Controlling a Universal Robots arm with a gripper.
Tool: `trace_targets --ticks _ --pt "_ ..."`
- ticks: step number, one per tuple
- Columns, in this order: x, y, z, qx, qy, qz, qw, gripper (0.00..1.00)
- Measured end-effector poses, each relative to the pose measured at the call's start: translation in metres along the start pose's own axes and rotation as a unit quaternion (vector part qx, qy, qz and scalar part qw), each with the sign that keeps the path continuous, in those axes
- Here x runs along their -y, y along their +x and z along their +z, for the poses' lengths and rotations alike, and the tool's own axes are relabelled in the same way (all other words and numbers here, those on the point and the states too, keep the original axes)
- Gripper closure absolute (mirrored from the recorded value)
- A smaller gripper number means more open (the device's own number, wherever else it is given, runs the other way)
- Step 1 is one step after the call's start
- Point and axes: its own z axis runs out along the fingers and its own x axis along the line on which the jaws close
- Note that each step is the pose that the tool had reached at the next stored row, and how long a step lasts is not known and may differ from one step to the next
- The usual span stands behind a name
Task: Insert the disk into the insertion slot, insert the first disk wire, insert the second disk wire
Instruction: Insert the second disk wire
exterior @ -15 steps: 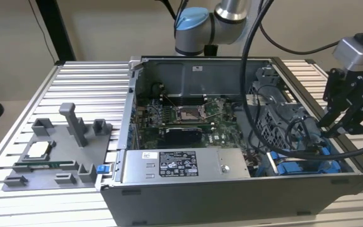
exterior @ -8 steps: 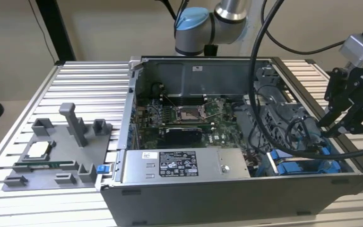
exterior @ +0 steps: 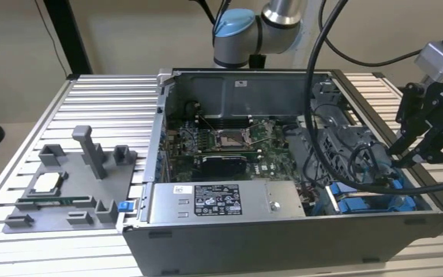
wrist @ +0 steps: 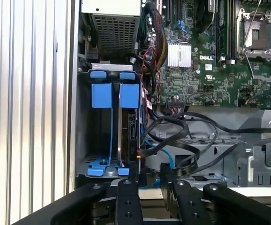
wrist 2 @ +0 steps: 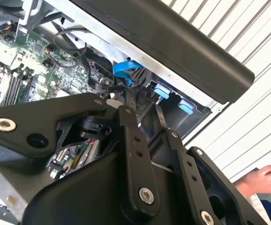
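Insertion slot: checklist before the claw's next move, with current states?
1. Disk in insertion slot: ok, it stands edge-on inside the bay.
2. Claw empty: ok, open, nothing between its fingers.
3. Claw over the slot end of the case: ok.
4. Blue cable plugged into the disk: cannot tell, its end is hidden.
5. Workspace free of people: not ok, a hand is in the second wrist view, outside the case.

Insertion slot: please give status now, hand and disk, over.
Hand low over one end of insertion slot. Disk looks seated on edge inside. Black and blue cables bunched right beside it.
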Motion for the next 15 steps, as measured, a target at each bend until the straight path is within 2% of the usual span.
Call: trace_targets --ticks 4,8,15 --pt "0.0021 0.0000 0.0009 0.0001 -0.0032 0.000 1.0000 0.00" --pt "0.0046 0.0002 0.0021 0.0005 -0.0035 0.000 1.0000 0.00" --pt "0.0083 0.0017 0.0037 0.0034 -0.0042 0.000 1.0000 0.00"
